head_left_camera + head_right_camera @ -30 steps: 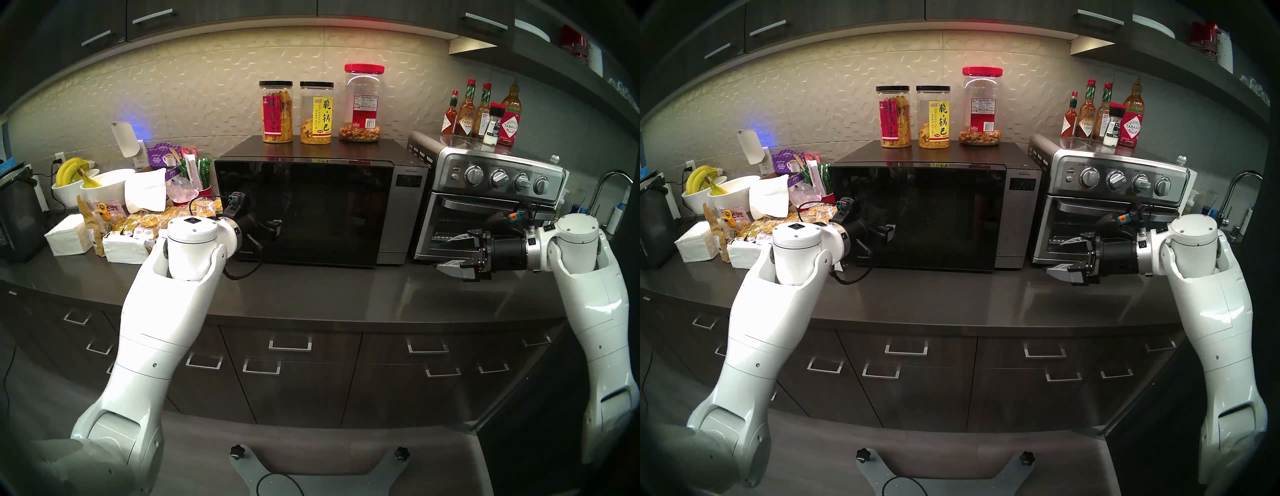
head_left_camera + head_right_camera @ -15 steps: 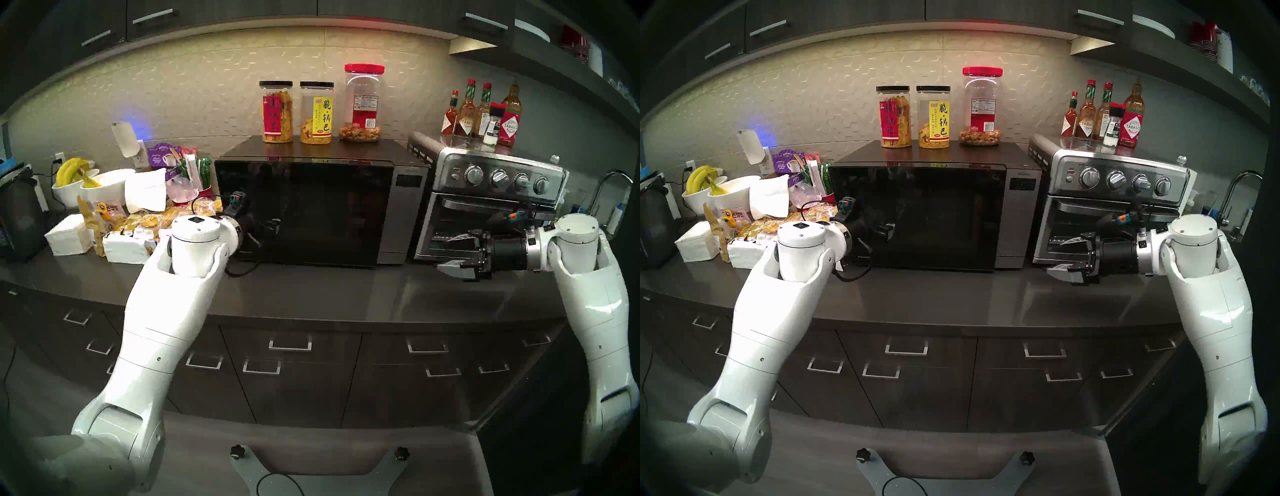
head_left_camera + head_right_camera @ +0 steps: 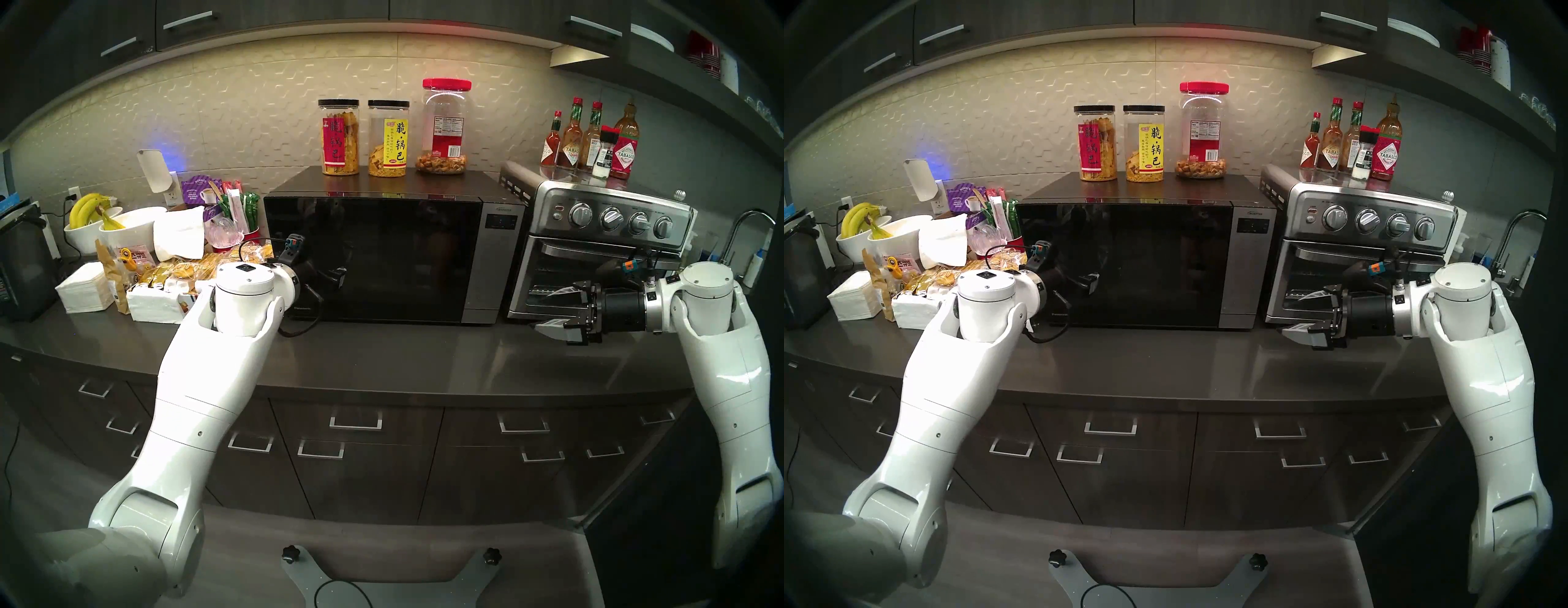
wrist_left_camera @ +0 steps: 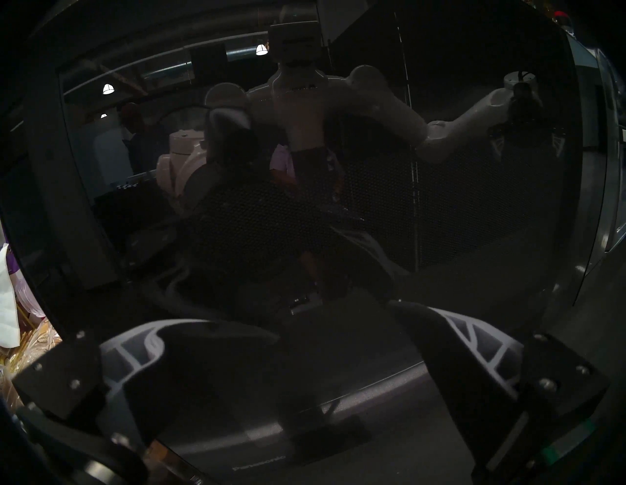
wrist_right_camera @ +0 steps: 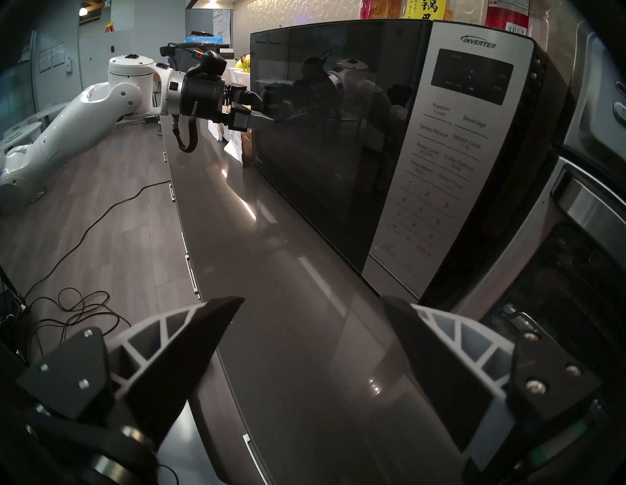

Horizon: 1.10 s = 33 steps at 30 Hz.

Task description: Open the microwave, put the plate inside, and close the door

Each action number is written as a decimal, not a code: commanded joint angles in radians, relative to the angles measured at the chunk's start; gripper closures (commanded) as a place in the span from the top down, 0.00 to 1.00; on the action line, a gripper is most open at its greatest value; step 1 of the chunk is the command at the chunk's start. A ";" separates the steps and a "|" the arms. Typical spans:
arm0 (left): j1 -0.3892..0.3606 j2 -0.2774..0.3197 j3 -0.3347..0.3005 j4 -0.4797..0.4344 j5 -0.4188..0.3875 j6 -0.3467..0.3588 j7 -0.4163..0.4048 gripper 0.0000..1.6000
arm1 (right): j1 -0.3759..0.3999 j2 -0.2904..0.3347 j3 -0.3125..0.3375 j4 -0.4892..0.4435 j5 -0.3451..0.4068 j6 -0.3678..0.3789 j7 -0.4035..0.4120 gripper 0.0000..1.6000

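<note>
Grey stone table (image 3: 403,361) carries black-glass Panasonic "Inverter" microwave (image 3: 494,263), glossy door (image 3: 373,259) shut. Three snack jars (image 3: 388,138) on top; five sauce bottles (image 3: 594,136), two reading Tabasco, on steel four-knob toaster oven (image 3: 602,250). Left gripper (image 5: 267,117) touches door's left part, jaws apart; right gripper (image 3: 551,310) empty, jaws apart. Plate not visible.

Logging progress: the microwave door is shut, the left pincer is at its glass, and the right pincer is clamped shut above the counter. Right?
Not quite: the right pincer is open, spread wide with nothing in it, as the right wrist view shows. The rest stands.
</note>
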 commanded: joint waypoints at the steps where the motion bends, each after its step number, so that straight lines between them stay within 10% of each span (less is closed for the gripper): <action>1: -0.014 -0.011 -0.045 -0.066 -0.039 0.025 -0.011 1.00 | 0.012 0.002 0.009 -0.005 0.006 0.002 0.001 1.00; 33: 0.385 0.134 -0.281 -0.480 -0.279 0.017 -0.391 1.00 | 0.011 0.002 0.008 -0.005 0.003 0.000 0.000 1.00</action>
